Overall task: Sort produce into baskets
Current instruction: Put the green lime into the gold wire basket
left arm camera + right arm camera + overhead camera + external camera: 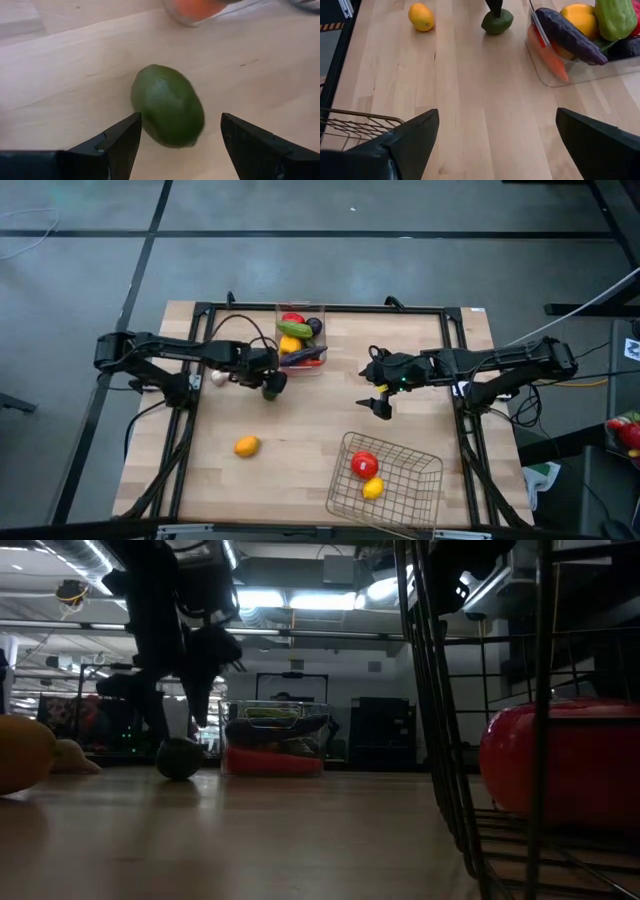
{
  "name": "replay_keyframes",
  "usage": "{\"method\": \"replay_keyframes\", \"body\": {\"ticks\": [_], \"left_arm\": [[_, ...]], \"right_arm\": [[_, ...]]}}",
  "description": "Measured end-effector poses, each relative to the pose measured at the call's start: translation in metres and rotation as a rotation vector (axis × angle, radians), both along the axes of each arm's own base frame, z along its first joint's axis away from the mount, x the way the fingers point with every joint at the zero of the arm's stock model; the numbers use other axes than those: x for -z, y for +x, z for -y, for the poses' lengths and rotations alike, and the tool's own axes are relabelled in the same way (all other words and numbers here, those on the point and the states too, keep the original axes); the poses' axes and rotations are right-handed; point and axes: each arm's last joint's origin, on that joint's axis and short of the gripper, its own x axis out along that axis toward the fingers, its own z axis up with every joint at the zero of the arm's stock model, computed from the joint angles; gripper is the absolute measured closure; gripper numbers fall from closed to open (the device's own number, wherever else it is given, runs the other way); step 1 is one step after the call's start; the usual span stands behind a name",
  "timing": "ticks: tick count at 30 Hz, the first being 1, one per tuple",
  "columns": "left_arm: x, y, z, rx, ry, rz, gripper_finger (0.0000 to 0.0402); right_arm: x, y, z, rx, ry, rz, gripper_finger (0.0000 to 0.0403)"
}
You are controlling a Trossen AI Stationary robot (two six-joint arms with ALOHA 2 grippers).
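Beside the clear plastic rectangular bin (301, 338), on the wooden table (300, 450): one dark green oval lime (168, 105), lying between the spread fingers of the left gripper (180, 145), untouched. Right gripper (381, 390): wide open, mid-table, holding nothing.

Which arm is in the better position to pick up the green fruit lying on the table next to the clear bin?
The left. Its left gripper is open with the green fruit between its fingers, beside the clear bin. The right gripper hovers open mid-table, farther away.
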Motion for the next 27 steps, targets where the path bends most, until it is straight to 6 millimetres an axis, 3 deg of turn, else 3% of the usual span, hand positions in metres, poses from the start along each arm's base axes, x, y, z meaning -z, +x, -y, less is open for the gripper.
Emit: {"method": "replay_keyframes", "body": {"ticks": [10, 20, 27], "left_arm": [[0.020, 0.008, -0.001, -0.004, -0.016, -0.079, 0.0135], [0.023, 0.011, -0.002, 0.052, 0.005, -0.079, 0.0136], [0.023, 0.011, -0.002, 0.077, 0.016, -0.081, 0.0183]], "right_arm": [[0.000, 0.000, 0.000, 0.000, 0.000, 0.000, 0.0006], [0.004, -0.004, 0.000, 0.000, -0.005, -0.056, 0.0006], [0.009, -0.009, 0.001, 0.000, -0.011, -0.126, 0.0006]]}}
